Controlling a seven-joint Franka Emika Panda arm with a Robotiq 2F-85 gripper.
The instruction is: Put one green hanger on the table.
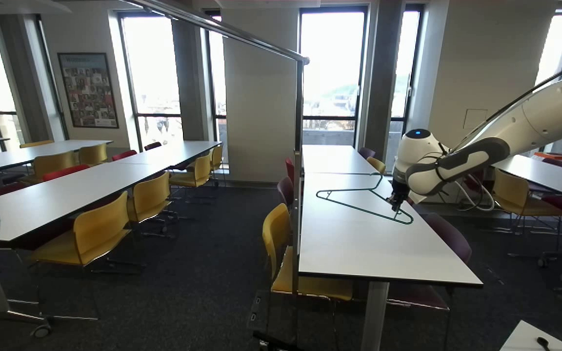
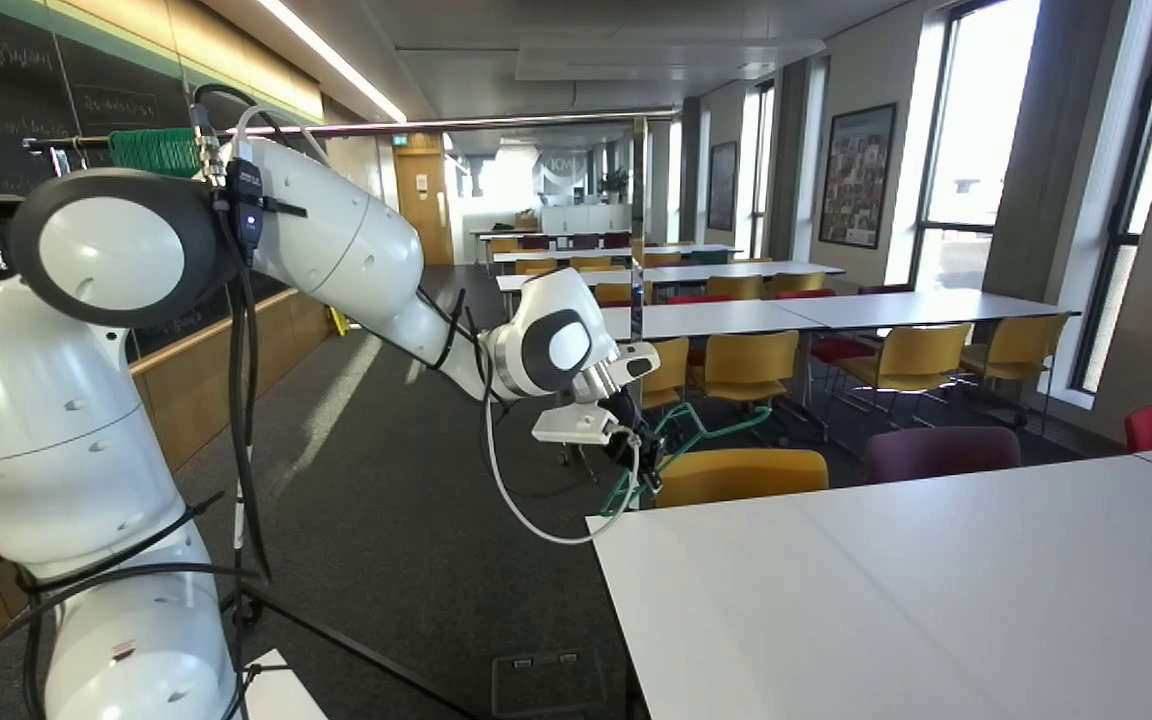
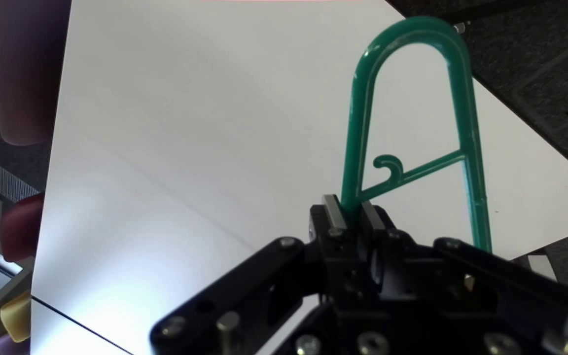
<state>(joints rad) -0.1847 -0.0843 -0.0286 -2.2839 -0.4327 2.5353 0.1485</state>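
The green hanger (image 1: 359, 208) is a thin triangle with its hook upward in an exterior view (image 2: 733, 428). My gripper (image 1: 396, 207) is shut on one of its bars, near an end; it also shows in an exterior view (image 2: 651, 475). In the wrist view, the jaws (image 3: 353, 212) pinch the bar beside a small cross strut, and the hanger's rounded end (image 3: 358, 123) sticks out past the fingertips. The white table (image 1: 388, 253) lies behind and below the hanger, and it fills much of the wrist view (image 3: 190, 123). I cannot tell whether the hanger touches the table top.
A metal rail post (image 1: 298, 122) stands along the table's side. More green hangers (image 2: 151, 152) hang bunched on the rail. A yellow chair (image 2: 741, 475) and purple chairs (image 2: 941, 455) stand against the table's sides. Other long tables with yellow chairs stand beyond.
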